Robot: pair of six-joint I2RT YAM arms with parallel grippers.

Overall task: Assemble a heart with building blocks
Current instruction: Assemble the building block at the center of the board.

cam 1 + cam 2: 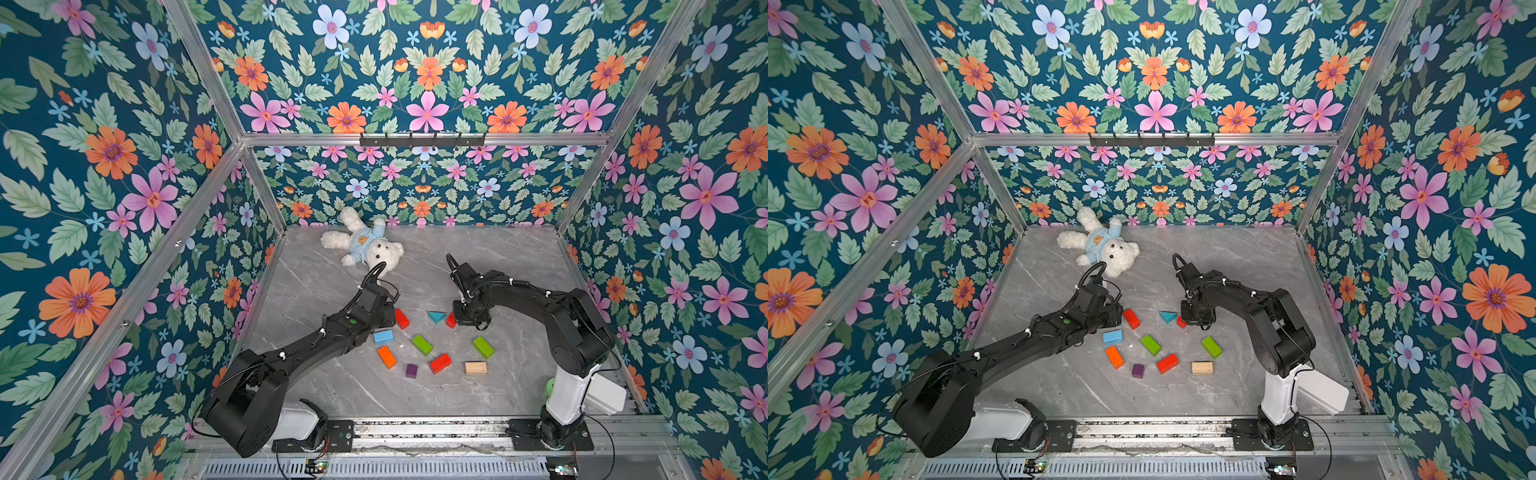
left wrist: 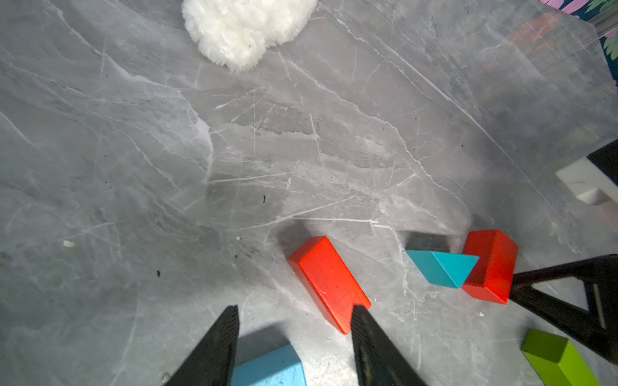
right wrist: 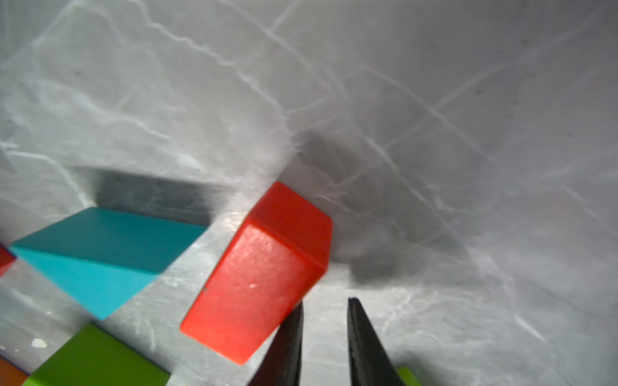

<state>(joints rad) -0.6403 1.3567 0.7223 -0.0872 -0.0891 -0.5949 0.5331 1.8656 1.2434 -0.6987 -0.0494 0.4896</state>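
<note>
**Watch the 2 red blocks at the far side of the heart**

The heart [image 1: 440, 363] is only a loose, gappy ring so far. The building blocks [image 1: 386, 356] lie apart on the near middle of the desk [image 1: 519, 266], with the purple cube [image 1: 411, 370] at the near tip, the teal triangle [image 1: 436, 317] at the far notch and 1 green brick [image 1: 422, 345] inside the ring.

Your right gripper [image 3: 325, 302] is part open and empty. 1 finger sits at the edge of the right-hand red block [image 3: 261, 277], which lies just beside the triangle. Nudge too far and you will likely shove the triangle out of the notch.

Your left gripper [image 2: 296, 309] stands open and empty over the light blue brick [image 2: 267, 367], and 1 finger covers the end of the left-hand red block [image 2: 329, 284]. Drop straight down and that finger may land on the block and skew it.
</note>
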